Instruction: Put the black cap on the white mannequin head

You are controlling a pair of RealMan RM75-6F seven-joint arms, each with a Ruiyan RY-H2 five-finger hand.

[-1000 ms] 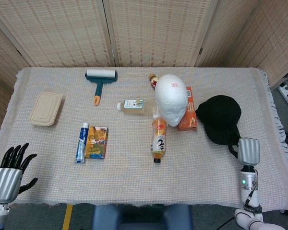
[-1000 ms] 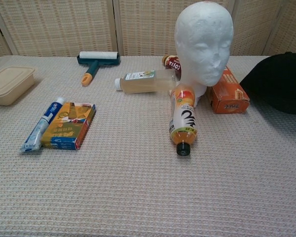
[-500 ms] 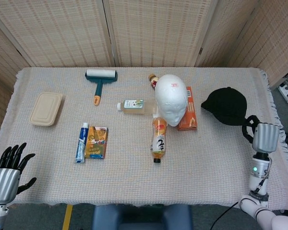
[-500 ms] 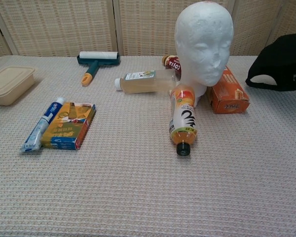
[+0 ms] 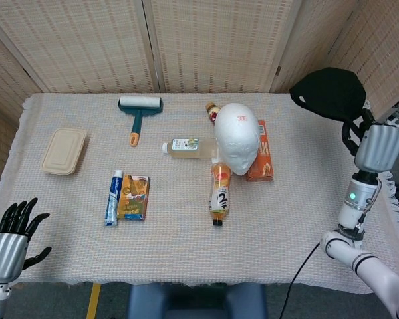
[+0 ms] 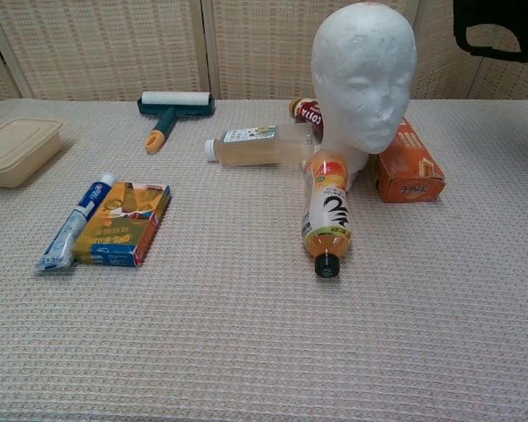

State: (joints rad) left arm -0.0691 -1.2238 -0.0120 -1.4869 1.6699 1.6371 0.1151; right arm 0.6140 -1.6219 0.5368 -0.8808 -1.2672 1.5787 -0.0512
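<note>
The white mannequin head point(image 5: 237, 136) stands upright near the middle of the table, face toward me point(image 6: 364, 77). My right hand point(image 5: 379, 145) holds the black cap point(image 5: 329, 93) by its brim, lifted high above the table's right side. In the chest view only the cap's lower part point(image 6: 500, 28) shows at the top right corner. The cap hangs to the right of the head and apart from it. My left hand point(image 5: 12, 239) is low at the table's front left corner, fingers spread and holding nothing.
An orange juice bottle point(image 5: 219, 193) and an orange box point(image 5: 259, 151) lie against the head's base. A clear bottle point(image 5: 184, 147), a lint roller point(image 5: 139, 113), a beige lunch box point(image 5: 64, 151), toothpaste point(image 5: 113, 197) and a yellow box point(image 5: 134, 197) lie further left.
My right hand has risen with the cap, from the table's surface at the right to high above it and further back. The left hand has hardly moved.
</note>
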